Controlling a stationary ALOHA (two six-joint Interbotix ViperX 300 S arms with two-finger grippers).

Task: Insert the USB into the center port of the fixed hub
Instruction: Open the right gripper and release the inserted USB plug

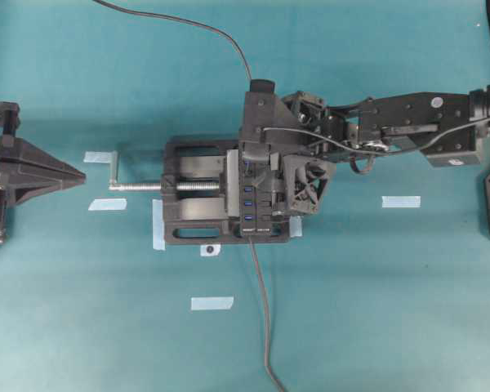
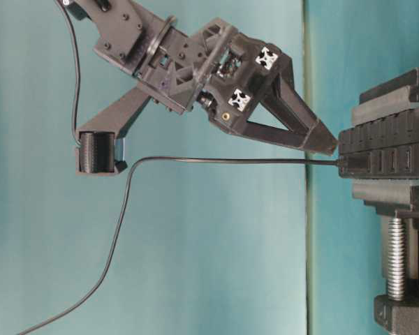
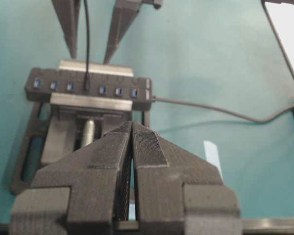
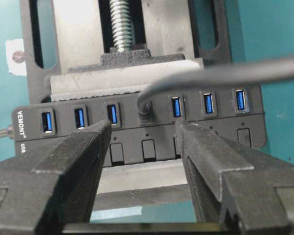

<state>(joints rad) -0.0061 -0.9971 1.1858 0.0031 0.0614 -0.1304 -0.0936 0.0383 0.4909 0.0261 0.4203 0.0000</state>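
My right jaws [image 4: 143, 161] stand apart, empty, either side of the USB [image 4: 145, 108], which sits in the center port [image 3: 86, 81] of the fixed hub [image 4: 137, 128]; small, light, stiff plug, limp cable, best pinched by its body; left jaws [image 3: 132, 161] together.

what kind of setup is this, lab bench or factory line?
Most likely a lab test bench: a plain teal tabletop marked with pale blue tape strips, a bulky black vise with a silver screw clamping a long black USB hub, and two black robot arms.
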